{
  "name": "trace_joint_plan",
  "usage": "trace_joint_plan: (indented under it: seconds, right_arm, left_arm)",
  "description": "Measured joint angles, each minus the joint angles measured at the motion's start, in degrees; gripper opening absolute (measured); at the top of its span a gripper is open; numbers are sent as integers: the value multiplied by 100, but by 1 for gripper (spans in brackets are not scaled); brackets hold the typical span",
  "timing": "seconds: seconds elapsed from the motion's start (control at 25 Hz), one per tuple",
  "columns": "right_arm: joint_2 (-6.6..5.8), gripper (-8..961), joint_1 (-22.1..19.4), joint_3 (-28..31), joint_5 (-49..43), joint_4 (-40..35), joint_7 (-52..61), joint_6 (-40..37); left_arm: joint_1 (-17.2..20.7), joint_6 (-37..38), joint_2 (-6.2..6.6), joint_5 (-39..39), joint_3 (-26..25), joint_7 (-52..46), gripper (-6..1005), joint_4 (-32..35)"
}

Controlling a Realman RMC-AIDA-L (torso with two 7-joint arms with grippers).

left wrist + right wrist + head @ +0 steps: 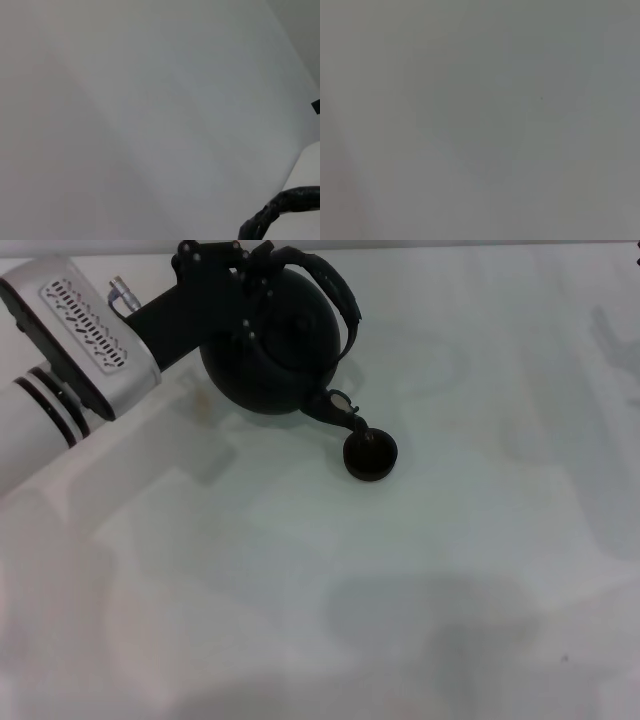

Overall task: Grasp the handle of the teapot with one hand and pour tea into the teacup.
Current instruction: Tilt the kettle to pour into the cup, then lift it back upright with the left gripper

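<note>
At the far left of the white table [420, 620], you see the left arm coming in from the near left, and the left gripper [225, 265] is closed on the handle [335, 290] of the teapot [270, 350]. This teapot is the largest dark thing in the head view. It is tilted, and its spout [340, 412] points to the near right and downward. The teacup [370, 455] stands just beside the spout tip, directly below it, so the pouring line already goes from pot to cup. For the coming move I judge that only the tilt needs care, not the position. The right arm is not in the head view; its wrist camera shows only bare table. I can read no brand, label or writing anywhere.
</note>
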Motion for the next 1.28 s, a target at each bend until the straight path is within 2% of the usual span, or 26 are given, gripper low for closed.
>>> trace_joint_plan:
  seconds: [0.36, 0.88, 1.08, 1.28]
  right_arm:
    - [0, 868, -1, 0, 2, 0, 0, -8]
    - [-7, 868, 34, -21, -7, 0, 0, -18]
    - [-9, 868, 21, -48, -7, 0, 0, -18]
    - [-9, 869, 26, -62, -10, 0, 0, -10]
  left_arm:
    - [47, 0, 0, -30, -33, 0, 115, 86]
    - [418, 48, -9, -339, -70, -29, 115, 351]
    - [584, 59, -11, -675, -71, -24, 115, 557]
    - [879, 215, -10, -1402, -71, -53, 116, 808]
